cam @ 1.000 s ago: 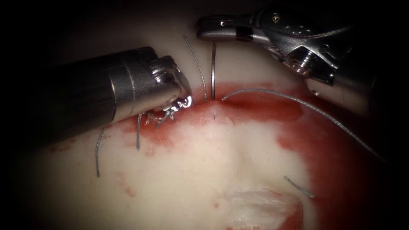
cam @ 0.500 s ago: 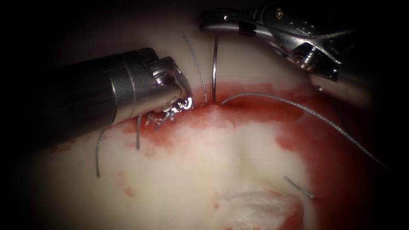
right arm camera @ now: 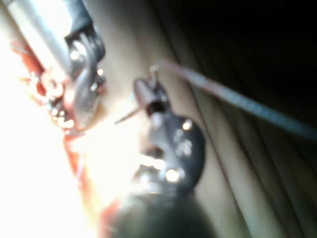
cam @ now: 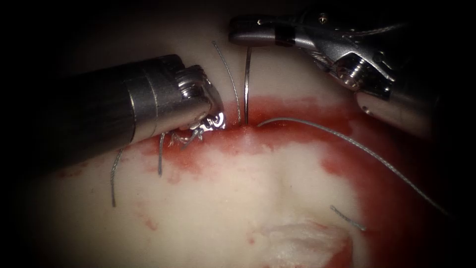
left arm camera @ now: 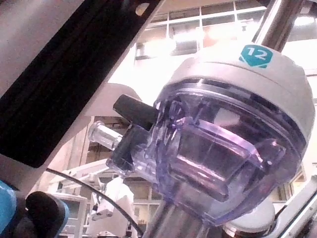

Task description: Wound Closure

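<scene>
1. The right tool comes in from about 2 o'clock of the endoscope view; its jaws are clenched on the needle at the needle's upper end.
2. The needle hangs almost straight down from these jaws. Its lower end meets the tissue at the red band, just right of the left tool's tip. How deep it sits in the tissue I cannot tell.
3. The left tool comes in from 9 o'clock and its tip presses on the tissue at the red band. If its jaws are released or clenched I cannot tell, and I cannot tell if they hold something.
4. The thread starts at the tissue just right of the needle and runs in a long curve toward 4 o'clock over the red fluid.
5. Another thin strand rises from the same place toward 11 o'clock, between the left tool and the needle.
6. Short thread ends stand under the left tool, and one more lies further toward 8 o'clock. A small cut piece lies apart at 5 o'clock.
7. In the right wrist view the right tool holds the needle, which points to the bright tissue; the left tool is just beside it.
</scene>
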You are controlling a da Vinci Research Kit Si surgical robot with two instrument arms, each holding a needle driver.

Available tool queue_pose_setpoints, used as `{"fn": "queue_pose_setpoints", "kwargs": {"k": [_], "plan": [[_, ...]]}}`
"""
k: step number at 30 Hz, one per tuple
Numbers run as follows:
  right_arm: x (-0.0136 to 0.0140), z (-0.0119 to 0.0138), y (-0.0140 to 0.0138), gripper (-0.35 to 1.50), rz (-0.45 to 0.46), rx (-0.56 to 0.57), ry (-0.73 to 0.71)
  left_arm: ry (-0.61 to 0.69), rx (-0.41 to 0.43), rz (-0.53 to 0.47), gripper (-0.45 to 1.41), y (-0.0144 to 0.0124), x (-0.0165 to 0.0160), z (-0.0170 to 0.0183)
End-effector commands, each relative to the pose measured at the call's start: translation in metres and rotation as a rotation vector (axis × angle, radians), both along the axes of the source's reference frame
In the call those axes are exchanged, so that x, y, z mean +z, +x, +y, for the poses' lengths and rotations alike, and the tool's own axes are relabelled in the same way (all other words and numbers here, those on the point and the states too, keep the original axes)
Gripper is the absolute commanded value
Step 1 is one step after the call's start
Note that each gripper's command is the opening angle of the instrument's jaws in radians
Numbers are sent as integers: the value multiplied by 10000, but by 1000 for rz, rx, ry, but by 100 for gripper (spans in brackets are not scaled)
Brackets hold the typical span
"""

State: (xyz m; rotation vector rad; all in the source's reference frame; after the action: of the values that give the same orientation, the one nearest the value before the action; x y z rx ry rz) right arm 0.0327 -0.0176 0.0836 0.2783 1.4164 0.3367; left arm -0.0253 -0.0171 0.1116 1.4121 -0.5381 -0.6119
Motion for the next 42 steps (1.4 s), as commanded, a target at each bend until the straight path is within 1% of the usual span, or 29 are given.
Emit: {"fn": "queue_pose_setpoints", "kwargs": {"k": [1,6,16,18,26,28,33,34,36,38,39,42], "plan": [[-2,13,7,-35,4,2,-3,-6,-2,-4,-45,-6,-4,13],[-4,16,4,-35,5,6,13,-6,-2,-4,-45,-5,-4,12],[-5,15,5,-35,7,20,125,-10,-1,-8,-45,-6,-4,12],[-5,14,5,-35,9,25,183,-10,-1,-8,-45,-6,-4,12],[-4,13,6,-35,14,26,284,-12,1,-6,-45,-5,-4,12],[-3,11,6,-35,16,26,359,-12,1,-6,-45,-5,-4,12],[2,3,7,-35,24,8,486,-7,5,-9,-45,-6,-6,16],[8,-5,7,-35,0,6,557,-15,-6,-18,-45,-6,-8,19],[20,-16,7,-35,-39,-12,596,-28,-33,-29,-45,-7,-13,28],[30,-27,8,-35,-48,-14,636,-48,-70,-40,-45,-9,-18,39],[34,-30,9,-35,-54,-13,659,-66,-96,-61,-45,-10,-23,46],[43,-37,10,-35,-42,-1,721,-90,-144,-102,-45,-10,-35,63]]}}
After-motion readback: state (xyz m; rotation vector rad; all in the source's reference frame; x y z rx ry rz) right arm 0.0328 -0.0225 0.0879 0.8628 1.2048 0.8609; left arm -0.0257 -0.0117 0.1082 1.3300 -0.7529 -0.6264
